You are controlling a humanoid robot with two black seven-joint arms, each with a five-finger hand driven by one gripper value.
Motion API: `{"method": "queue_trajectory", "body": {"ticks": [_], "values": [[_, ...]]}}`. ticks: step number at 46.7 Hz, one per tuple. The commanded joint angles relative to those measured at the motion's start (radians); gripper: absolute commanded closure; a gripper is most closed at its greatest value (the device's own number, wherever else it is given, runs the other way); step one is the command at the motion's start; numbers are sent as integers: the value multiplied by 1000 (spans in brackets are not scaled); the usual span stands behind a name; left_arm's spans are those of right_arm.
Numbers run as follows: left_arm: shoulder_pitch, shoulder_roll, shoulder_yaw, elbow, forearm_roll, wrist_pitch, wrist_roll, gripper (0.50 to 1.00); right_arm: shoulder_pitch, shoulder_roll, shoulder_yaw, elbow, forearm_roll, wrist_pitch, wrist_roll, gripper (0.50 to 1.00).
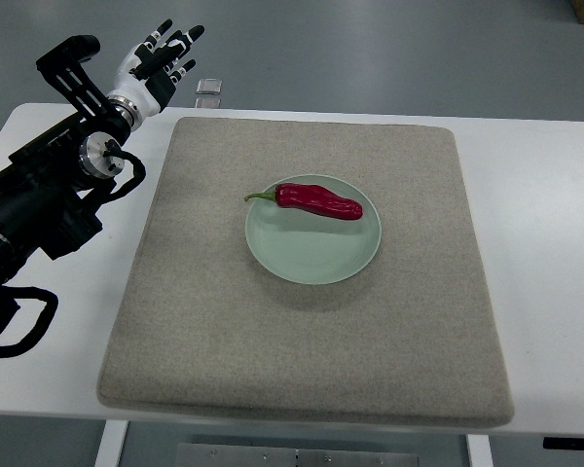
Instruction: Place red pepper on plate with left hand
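A red pepper (318, 200) with a green stem lies on the upper part of a pale green plate (313, 251), its stem reaching past the plate's left rim. The plate sits in the middle of a beige mat (214, 321). My left hand (162, 56) is at the upper left, beyond the mat's far-left corner, well away from the plate. Its fingers are spread and hold nothing. The right arm is out of view.
The mat lies on a white table (545, 195). A small clear object (209, 92) stands at the table's far edge, just right of my left hand. My black left arm (39, 204) covers the table's left side.
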Motion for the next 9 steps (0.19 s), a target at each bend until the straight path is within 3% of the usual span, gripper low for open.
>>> {"method": "queue_trajectory", "body": {"ticks": [1, 9], "values": [[1, -4, 0, 0, -3, 3, 0, 508, 0, 0, -1, 6, 1, 5, 0, 572], [-1, -4, 0, 0, -3, 4, 0, 508, 0, 0, 1, 26, 1, 6, 0, 570]]}}
